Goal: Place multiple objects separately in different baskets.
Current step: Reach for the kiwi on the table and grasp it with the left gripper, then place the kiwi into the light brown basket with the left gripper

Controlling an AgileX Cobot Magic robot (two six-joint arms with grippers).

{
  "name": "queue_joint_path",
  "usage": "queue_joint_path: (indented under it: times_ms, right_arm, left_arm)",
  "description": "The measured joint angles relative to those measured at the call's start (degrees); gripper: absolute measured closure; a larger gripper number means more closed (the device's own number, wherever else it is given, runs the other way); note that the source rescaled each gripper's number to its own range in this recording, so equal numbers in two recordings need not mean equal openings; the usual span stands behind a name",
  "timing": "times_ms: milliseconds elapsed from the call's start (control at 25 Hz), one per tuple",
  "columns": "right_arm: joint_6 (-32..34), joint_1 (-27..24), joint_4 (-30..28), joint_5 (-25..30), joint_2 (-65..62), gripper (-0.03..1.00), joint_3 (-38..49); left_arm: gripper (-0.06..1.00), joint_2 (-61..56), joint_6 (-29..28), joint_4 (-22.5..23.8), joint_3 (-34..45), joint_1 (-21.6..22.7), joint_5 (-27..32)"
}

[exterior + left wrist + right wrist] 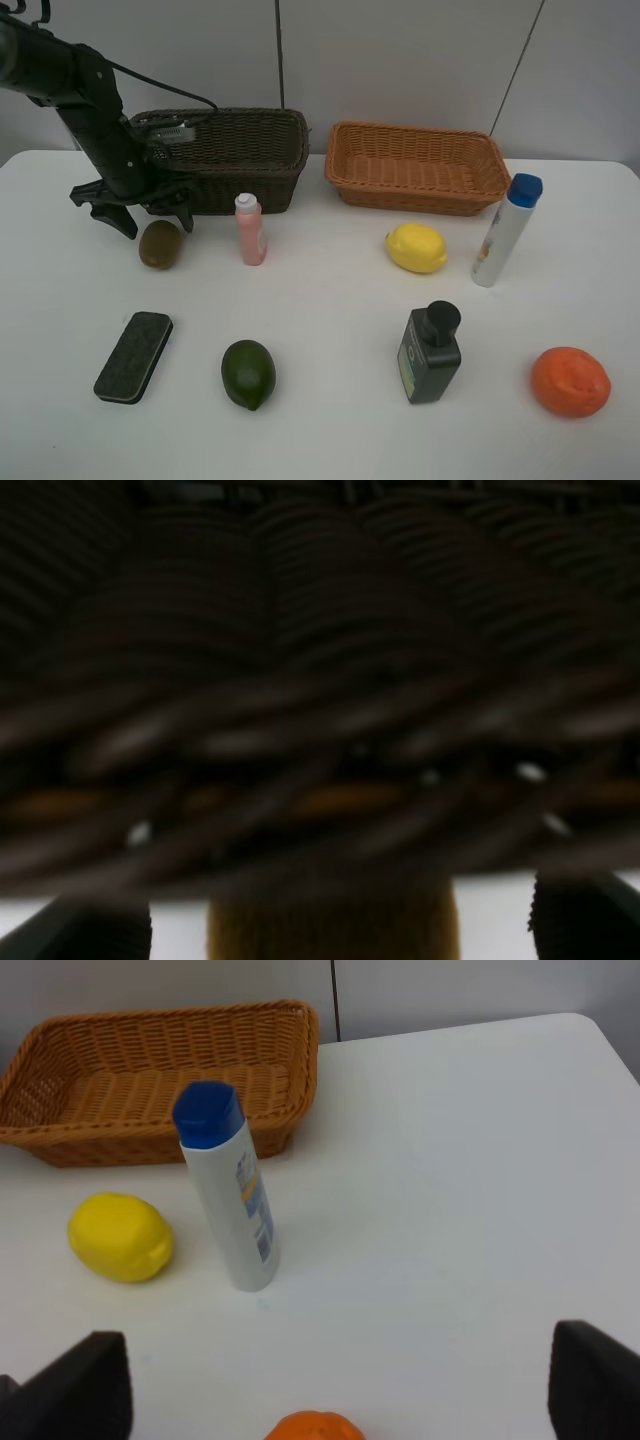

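Kiwi [160, 244] lies on the table [330, 300] just in front of the dark brown basket [240, 145], flanked by the spread fingers of the left end effector [157, 222] (contact cannot be told). Right end effector [340, 1390] stands wide open, empty. Printing on the white tube [505, 230] is illegible.

The left arm [85, 100] reaches in from the far left corner and slopes down to the right. Its black links bend at the wrist [130, 165], so the left gripper [148, 215] hangs low on the far left, pointing downward. Its two fingers [115, 218] are spread wide apart and grip nothing. The right gripper [330, 1390] shows only in its own wrist view, where two dark fingertips [75, 1395] stand far apart at the bottom edge, also empty.
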Motion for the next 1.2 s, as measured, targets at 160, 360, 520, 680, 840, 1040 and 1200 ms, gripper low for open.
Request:
queue_joint_path:
  times_ms: [160,360,520,680,840,1040,1200]
  right_arm:
    - [0.0,0.0,0.0,0.0,0.0,-0.01,0.0]
    - [0.0,0.0,0.0,0.0,0.0,-0.01,0.0]
    - [0.0,0.0,0.0,0.0,0.0,-0.01,0.0]
    - [0.0,0.0,0.0,0.0,0.0,-0.01,0.0]
    - [0.0,0.0,0.0,0.0,0.0,-0.01,0.0]
    - [0.0,0.0,0.0,0.0,0.0,-0.01,0.0]
    - [0.0,0.0,0.0,0.0,0.0,-0.01,0.0]
  left_arm:
    - [-0.05,3.0,0.0,-0.2,-0.5,-0.2,-0.4]
    - [0.2,3.6,-0.1,-0.3,-0.8,-0.2,-0.7]
    - [0.5,3.6,-0.1,-0.3,-0.8,-0.2,1.3]
    - [0.5,3.2,0.6,-0.3,-1.5,-0.2,5.5]
    - [0.5,-3.0,2.2,-0.3,-2.4,-0.2,8.0]
    - [0.5,-12.9,8.5,-3.8,-10.6,-0.2,8.2]
    - [0.5,-11.7,14.5,-12.7,-20.8,-1.6,8.4]
